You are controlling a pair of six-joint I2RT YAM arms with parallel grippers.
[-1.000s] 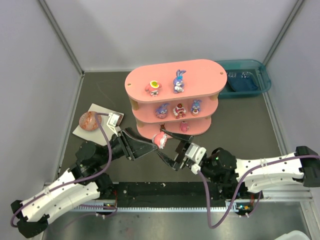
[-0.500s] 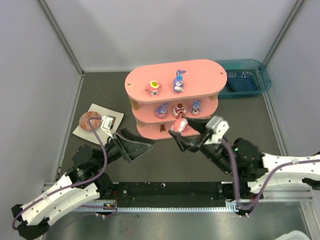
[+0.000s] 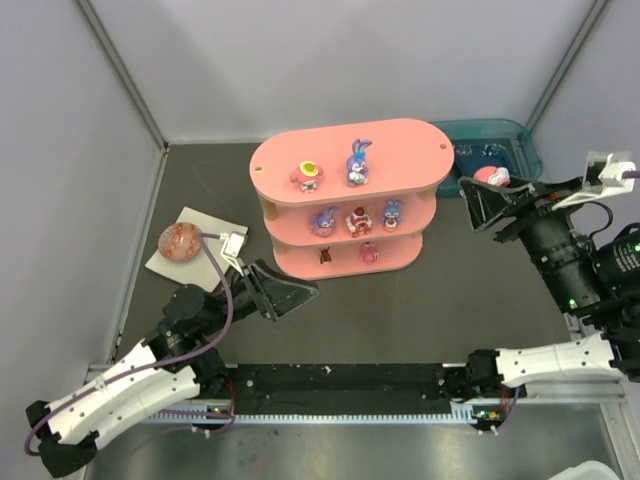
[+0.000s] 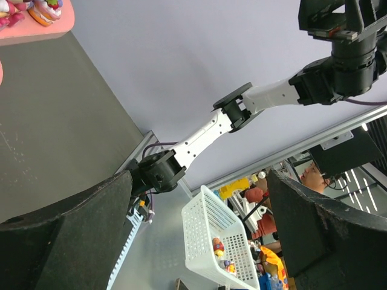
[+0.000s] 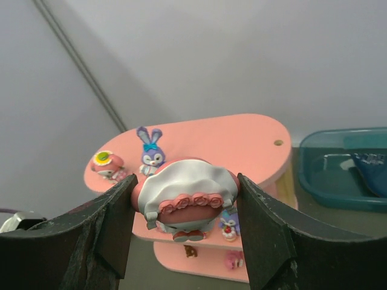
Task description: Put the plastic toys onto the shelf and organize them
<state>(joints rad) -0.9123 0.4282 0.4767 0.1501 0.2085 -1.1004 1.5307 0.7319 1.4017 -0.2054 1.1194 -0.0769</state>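
Observation:
The pink three-tier shelf stands mid-table. On its top are a pink toy and a purple bunny toy. Three toys line the middle tier and two small ones the bottom. My right gripper is raised at the right, over the bin's near end, shut on a pink and white toy, which both fingers press from the sides. My left gripper stands open and holds nothing, in front of the shelf's left end. The shelf lies beyond the held toy.
A teal bin sits right of the shelf. A speckled ball rests on a white plate at the left. Grey walls close in the table. A white basket stands outside the cell.
The pink and white toy passed from my left gripper to my right one. The right arm swung it up and to the right. My left gripper opened.

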